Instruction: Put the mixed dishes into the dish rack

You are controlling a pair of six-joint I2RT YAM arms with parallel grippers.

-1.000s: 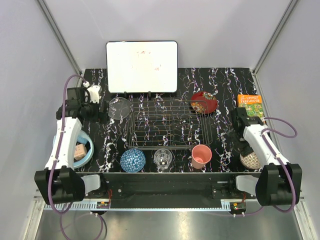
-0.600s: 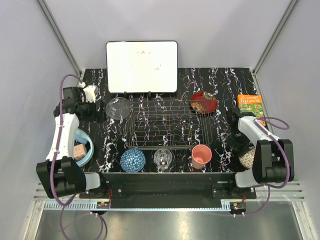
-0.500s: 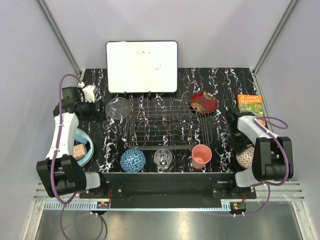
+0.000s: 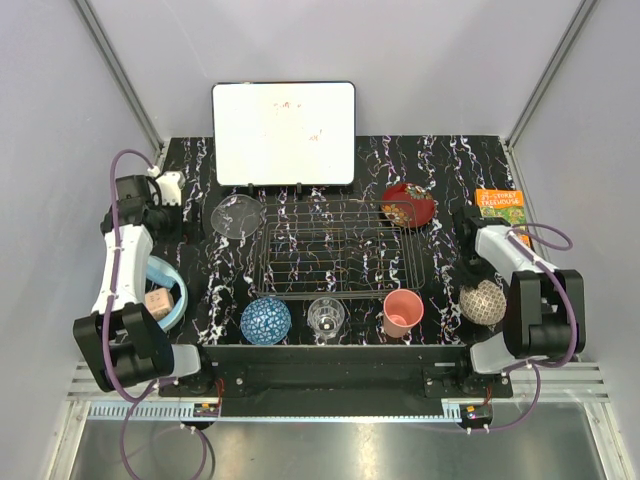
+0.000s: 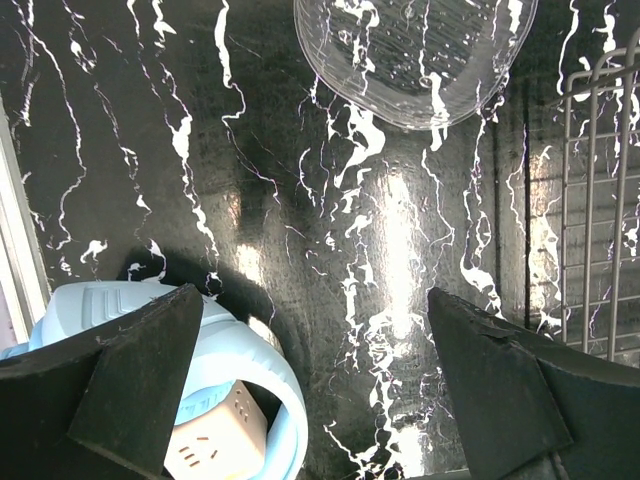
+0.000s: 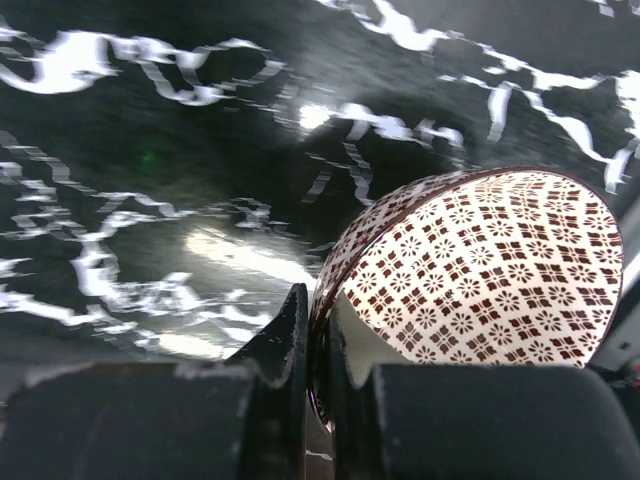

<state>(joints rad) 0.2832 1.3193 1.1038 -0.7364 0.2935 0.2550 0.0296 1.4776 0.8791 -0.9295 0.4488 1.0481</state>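
Right gripper (image 6: 318, 325) pinches beige netted-pattern bowl (image 6: 480, 270) rim; left gripper (image 5: 315, 300) spread.

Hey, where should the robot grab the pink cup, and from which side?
Probably pinch the rim of the pink cup from above, on its right side, one finger inside and one outside. It stands upright, mouth open upward, while the glass tumbler sits to its left and the dish rack just behind.
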